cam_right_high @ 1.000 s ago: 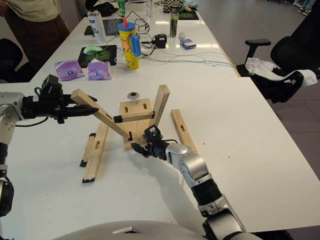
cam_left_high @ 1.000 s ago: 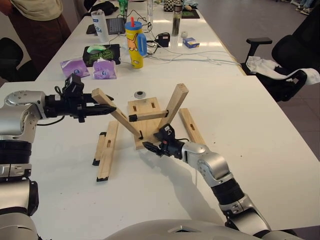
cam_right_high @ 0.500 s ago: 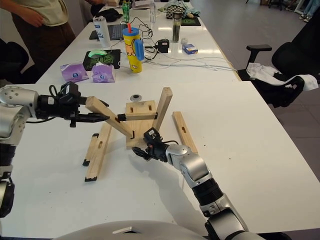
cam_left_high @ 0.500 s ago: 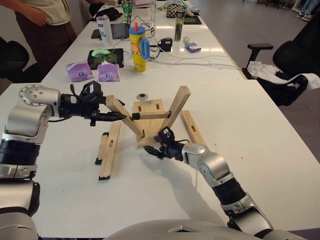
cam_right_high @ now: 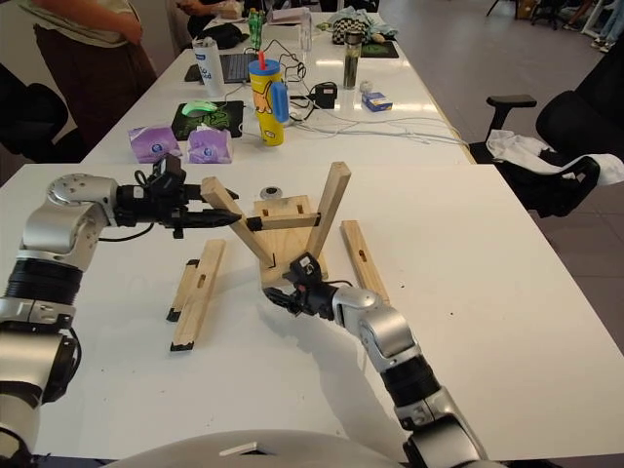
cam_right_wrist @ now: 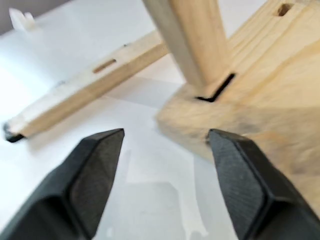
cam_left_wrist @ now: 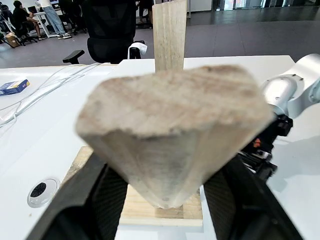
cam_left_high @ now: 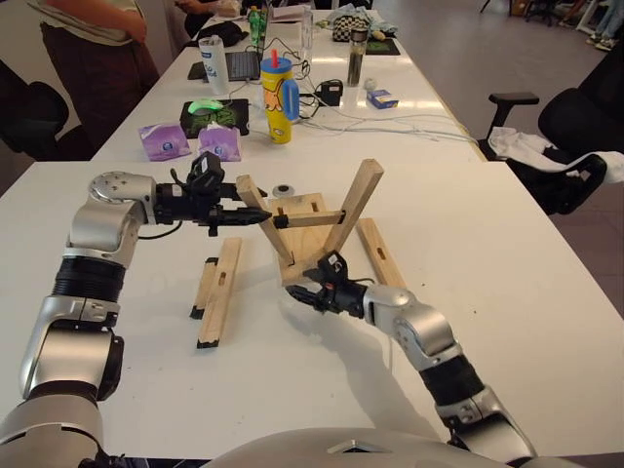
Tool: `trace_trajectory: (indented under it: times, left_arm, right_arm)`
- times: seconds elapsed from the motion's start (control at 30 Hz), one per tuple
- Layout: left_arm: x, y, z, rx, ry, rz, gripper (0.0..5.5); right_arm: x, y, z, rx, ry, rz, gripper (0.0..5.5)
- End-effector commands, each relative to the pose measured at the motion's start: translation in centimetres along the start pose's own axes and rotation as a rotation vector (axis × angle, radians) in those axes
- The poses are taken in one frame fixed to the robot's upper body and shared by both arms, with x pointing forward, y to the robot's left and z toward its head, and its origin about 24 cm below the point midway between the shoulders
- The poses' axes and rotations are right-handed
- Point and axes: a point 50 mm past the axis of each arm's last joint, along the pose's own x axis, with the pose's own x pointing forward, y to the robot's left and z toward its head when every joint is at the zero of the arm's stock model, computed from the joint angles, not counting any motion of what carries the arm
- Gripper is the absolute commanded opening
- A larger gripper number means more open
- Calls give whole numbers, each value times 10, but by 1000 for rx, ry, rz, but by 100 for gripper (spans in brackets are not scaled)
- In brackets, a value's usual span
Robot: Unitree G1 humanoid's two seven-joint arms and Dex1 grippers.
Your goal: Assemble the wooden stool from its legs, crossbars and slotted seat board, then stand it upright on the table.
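Observation:
The slotted seat board [cam_left_high: 310, 207] lies flat on the table. Two legs stand in it: the left leg [cam_left_high: 270, 229] leans left, the right leg [cam_left_high: 353, 205] leans right. A crossbar [cam_left_high: 310, 219] with a black end spans between them. My left gripper [cam_left_high: 242, 212] is shut on the left leg near its top; the left wrist view has that leg end [cam_left_wrist: 172, 130] squeezed between the fingers [cam_left_wrist: 97, 200]. My right gripper [cam_left_high: 300, 292] is open at the board's near edge [cam_right_wrist: 250, 105], with nothing between its fingers [cam_right_wrist: 95, 170].
Two loose wooden pieces [cam_left_high: 216, 297] lie left of the board and one [cam_left_high: 375, 252] lies to its right. A small round disc [cam_left_high: 284, 189] sits behind it. A yellow cup [cam_left_high: 277, 93], purple packets [cam_left_high: 166, 139] and cables lie further back. An office chair [cam_left_high: 575, 127] stands right.
The head camera has shifted. My left gripper has carried the left leg's top rightward, so that leg stands steeper. The right gripper has stayed at the board's near edge.

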Motion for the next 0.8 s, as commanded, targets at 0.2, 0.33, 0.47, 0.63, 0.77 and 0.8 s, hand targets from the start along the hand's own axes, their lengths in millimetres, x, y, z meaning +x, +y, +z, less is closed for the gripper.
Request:
trace_trajectory:
  times: [0.2, 0.33, 0.47, 0.63, 0.77, 0.8]
  left_arm:
    - [13, -24, -51, -199, 94, 75, 205]
    - [18, -24, -49, -208, 69, 74, 205]
    - [22, -24, -49, -214, 53, 71, 205]
    - [27, -24, -49, -213, 41, 70, 205]
    - [28, -25, -49, -210, 37, 67, 205]
    - [27, -25, -51, -212, 36, 73, 205]
  right_arm:
    - [-18, 25, 93, -204, -458, -103, 185]
    - [-15, 19, 131, -374, -590, -274, 185]
    - [-3, 20, 146, -520, -607, -343, 185]
    - [33, -39, -1, -464, 202, -451, 185]
    - [26, -37, -24, -430, 249, -420, 185]
    - [29, -30, -13, -420, 167, -375, 185]
